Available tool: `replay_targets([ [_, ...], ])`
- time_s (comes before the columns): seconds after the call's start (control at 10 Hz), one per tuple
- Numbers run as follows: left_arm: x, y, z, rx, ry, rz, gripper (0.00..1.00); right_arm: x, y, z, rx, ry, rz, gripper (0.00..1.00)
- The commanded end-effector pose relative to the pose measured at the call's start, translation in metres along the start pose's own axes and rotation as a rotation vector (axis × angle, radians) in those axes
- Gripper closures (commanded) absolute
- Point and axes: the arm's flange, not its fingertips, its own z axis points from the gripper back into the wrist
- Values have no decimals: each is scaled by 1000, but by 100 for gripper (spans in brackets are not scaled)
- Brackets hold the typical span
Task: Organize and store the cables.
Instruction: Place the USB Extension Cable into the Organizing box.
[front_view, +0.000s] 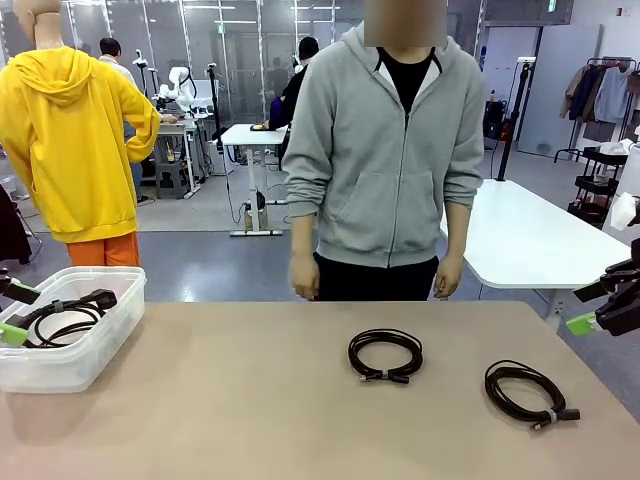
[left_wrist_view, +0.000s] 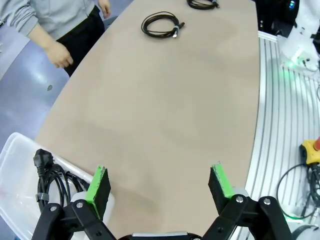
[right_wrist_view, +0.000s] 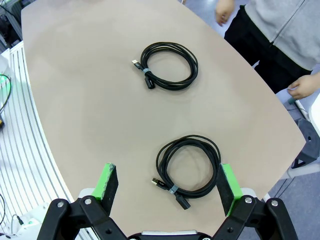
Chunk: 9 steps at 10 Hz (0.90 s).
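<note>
Table (front_view: 250, 400): a plain tan top with a straight far edge, and the robot's arms at its two ends.
Box (front_view: 70, 365): clear plastic with no lid on it, standing at the left end of the table.
Cable in the box (front_view: 60, 315): a black coil with a chunky plug, lying inside against the bottom.
Middle cable (front_view: 385, 335): coiled flat on the bare table, a little right of centre, in front of the person. A tie binds it on the side nearer the robot, and its small plugs lie there too.
Right cable (front_view: 549, 413): another flat black coil with a pale tie, lying nearer the robot's side and clear of the middle one.
Left gripper (left_wrist_view: 159, 175): its green-padded fingers stand wide apart with nothing between them. It hangs over the left end of the table just beside the box, with one finger above the box's corner.
Right gripper (front_view: 588, 306): the fingers are spread wide and hold nothing. It sits up off the table at the right edge. Seen from its own wrist, the right cable lies on the table between the two fingers, untouched.
Person: stands at the far edge in a grey zip hoodie, with one hand (front_view: 303, 280) and the other hand (front_view: 447, 282) hanging loose at the sides, touching nothing.
</note>
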Motion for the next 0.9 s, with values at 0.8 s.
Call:
replay_targets([
  [0.8,3,-1,1,2,-2,-8,0,116,13,-77,216,448,210,0],
])
